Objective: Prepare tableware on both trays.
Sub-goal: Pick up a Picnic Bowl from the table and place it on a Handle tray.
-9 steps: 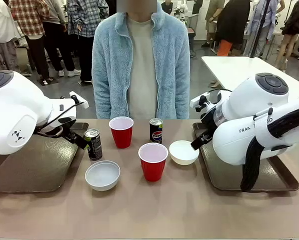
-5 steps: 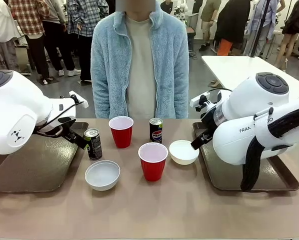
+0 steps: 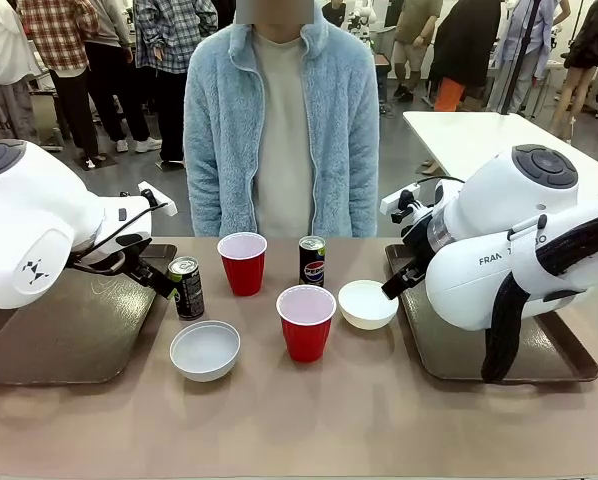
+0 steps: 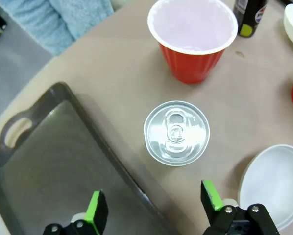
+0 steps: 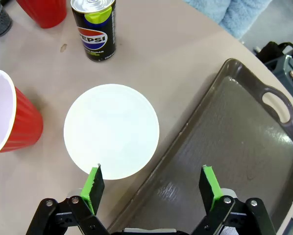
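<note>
In the left wrist view my left gripper (image 4: 154, 204) stands open above the tray's rim, just short of the black-green can (image 4: 176, 132). Beyond the can stands a red cup (image 4: 193, 41), with a white bowl (image 4: 276, 183) off to the right. My right gripper (image 5: 153, 188) is open too, poised over the edge of the other white bowl (image 5: 111, 129) and the right tray (image 5: 234, 147). The Pepsi can (image 5: 93, 29) and a second red cup (image 5: 9, 117) stand nearby. From the front, both trays (image 3: 69, 330) (image 3: 539, 360) are bare, and all the tableware sits on the table between them.
A person in a light blue fleece jacket (image 3: 279, 120) stands at the far edge, hands down. The tan table (image 3: 309, 420) is bare toward the front edge. People move about in the background.
</note>
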Tool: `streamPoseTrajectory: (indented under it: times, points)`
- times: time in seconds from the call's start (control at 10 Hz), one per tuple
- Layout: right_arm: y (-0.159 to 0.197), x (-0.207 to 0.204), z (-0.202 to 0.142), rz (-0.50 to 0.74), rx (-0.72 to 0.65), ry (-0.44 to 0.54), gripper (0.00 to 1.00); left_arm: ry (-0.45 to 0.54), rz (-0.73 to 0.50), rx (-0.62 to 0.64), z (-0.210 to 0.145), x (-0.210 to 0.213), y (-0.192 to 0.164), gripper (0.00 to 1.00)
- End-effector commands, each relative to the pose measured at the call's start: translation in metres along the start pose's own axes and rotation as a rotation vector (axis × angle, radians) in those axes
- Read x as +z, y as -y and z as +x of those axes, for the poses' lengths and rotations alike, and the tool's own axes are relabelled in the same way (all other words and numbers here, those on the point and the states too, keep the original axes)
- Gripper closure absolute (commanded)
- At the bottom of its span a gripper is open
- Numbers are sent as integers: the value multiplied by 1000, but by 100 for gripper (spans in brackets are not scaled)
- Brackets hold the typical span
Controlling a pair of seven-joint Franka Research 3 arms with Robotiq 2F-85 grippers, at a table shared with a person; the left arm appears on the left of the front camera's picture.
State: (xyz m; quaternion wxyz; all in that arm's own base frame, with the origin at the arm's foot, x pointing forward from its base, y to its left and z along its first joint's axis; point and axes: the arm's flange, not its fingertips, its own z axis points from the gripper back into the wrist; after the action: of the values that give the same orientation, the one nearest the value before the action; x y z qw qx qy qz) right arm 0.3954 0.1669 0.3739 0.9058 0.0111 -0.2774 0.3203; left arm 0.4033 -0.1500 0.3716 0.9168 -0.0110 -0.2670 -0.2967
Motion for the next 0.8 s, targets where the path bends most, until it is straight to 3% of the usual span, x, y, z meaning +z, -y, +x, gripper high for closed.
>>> streamPoseTrajectory:
  times: [0.0, 0.5, 0.6, 0.7]
  points:
    - [0, 0, 0, 0, 0, 0, 0, 0, 0, 0, 0, 0, 0, 0]
    - [0, 0, 0, 0, 0, 0, 0, 0, 0, 0, 0, 0, 0, 0]
    - [-7, 22, 0, -101, -34, -59, 0, -57, -12, 1, -2, 25, 6, 0]
    - [-16, 51, -7, -134, -30, -78, 0, -49, -23, -8, -9, 55, 20, 0]
